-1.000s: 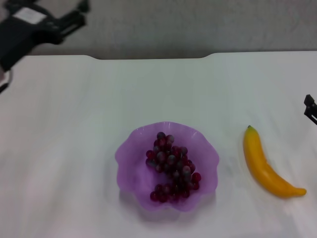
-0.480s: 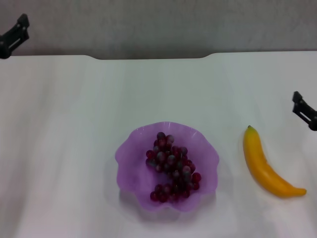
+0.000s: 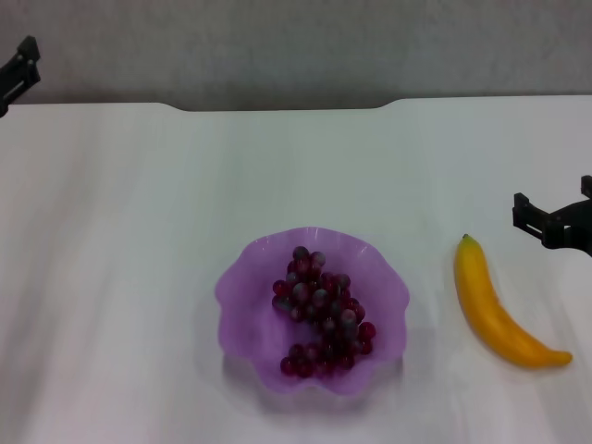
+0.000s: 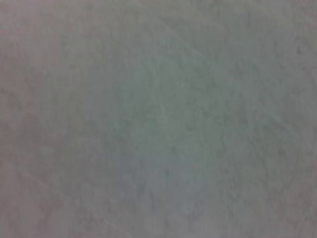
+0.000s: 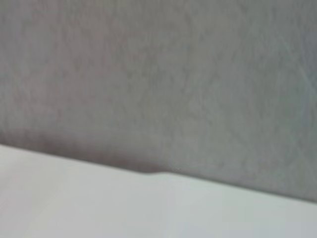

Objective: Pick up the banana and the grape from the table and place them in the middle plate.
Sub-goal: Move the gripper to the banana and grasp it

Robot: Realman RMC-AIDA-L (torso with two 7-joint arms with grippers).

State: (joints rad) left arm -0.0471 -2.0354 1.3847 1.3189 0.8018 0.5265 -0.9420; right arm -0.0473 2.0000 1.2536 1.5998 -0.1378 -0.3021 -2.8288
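Note:
The grape bunch (image 3: 320, 310) lies inside the purple scalloped middle plate (image 3: 242, 296) at the centre of the white table (image 3: 139, 231). The yellow banana (image 3: 498, 313) lies on the table to the right of the plate, with its green tip pointing away from me. My right gripper (image 3: 553, 222) reaches in from the right edge, just beyond and to the right of the banana's tip, not touching it. My left gripper (image 3: 17, 72) shows only as a black piece at the far left edge, beyond the table. Neither wrist view shows the fruit or the plate.
The table's notched far edge (image 3: 287, 104) meets a grey wall (image 3: 296, 46). The right wrist view shows the grey wall (image 5: 173, 74) and a strip of the white table (image 5: 99, 208). The left wrist view shows only a plain grey surface.
My left arm has pulled back to the left until it is almost out of view. My right gripper has moved in from the right edge toward the banana's tip. The fruit and plate have not moved.

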